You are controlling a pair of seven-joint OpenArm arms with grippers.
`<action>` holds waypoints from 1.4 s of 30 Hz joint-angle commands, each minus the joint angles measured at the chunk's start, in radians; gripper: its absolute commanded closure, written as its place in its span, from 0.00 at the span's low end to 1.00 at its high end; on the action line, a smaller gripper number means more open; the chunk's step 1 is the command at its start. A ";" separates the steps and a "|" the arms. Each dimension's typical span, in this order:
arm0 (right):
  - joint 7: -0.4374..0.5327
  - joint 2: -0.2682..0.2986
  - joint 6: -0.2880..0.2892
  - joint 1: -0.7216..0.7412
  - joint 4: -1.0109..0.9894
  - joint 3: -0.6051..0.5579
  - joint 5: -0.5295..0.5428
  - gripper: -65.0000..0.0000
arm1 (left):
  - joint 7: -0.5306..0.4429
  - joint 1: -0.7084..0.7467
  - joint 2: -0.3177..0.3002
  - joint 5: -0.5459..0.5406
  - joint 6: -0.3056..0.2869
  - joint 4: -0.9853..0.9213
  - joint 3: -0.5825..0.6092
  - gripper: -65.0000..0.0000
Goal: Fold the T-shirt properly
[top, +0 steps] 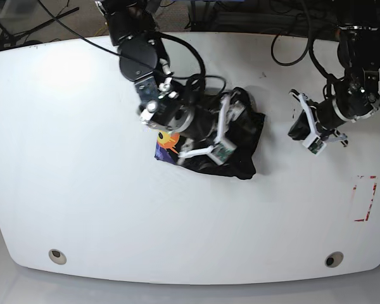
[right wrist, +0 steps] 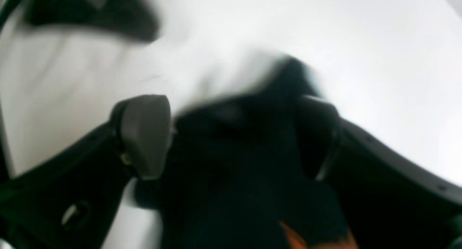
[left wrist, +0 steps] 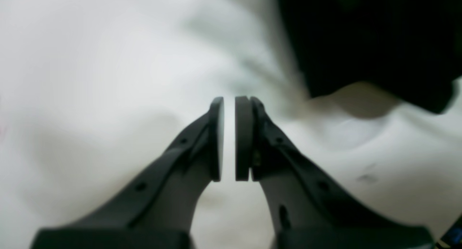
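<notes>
The T-shirt (top: 246,147) lies crumpled in a black heap at the middle of the white table (top: 82,190). Its orange and purple print (top: 166,140) peeks out at the heap's left edge. My right gripper (top: 227,130) moves above the heap with its jaws wide apart, open. In the right wrist view, blurred black cloth of the T-shirt (right wrist: 245,177) fills the space between the fingers (right wrist: 144,133). My left gripper (top: 310,131) hangs over bare table to the right of the heap. In its wrist view the left gripper (left wrist: 229,133) is shut on nothing, and the T-shirt (left wrist: 361,43) shows at top right.
A red tape rectangle (top: 364,197) marks the table near its right edge. Two round holes (top: 57,256) (top: 332,259) sit near the front edge. Dark cables (top: 291,44) trail over the table's back edge behind the arms.
</notes>
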 commanded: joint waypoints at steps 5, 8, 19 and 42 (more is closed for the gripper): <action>0.012 0.070 -0.004 0.044 -0.023 0.303 0.183 0.39 | -0.027 -0.071 0.041 -0.019 -0.001 0.039 0.164 0.93; 0.011 0.132 -0.004 0.070 -0.082 0.332 0.241 0.50 | -0.024 -0.086 0.100 0.004 -0.001 0.047 0.208 0.93; 0.041 0.179 -0.004 0.188 -0.380 0.263 0.259 0.63 | -0.024 -0.091 0.293 0.286 -0.001 0.001 0.375 0.93; 0.190 0.207 0.030 0.081 -0.431 0.184 0.107 0.63 | -0.184 -0.284 0.046 0.306 -0.001 -0.364 0.369 0.93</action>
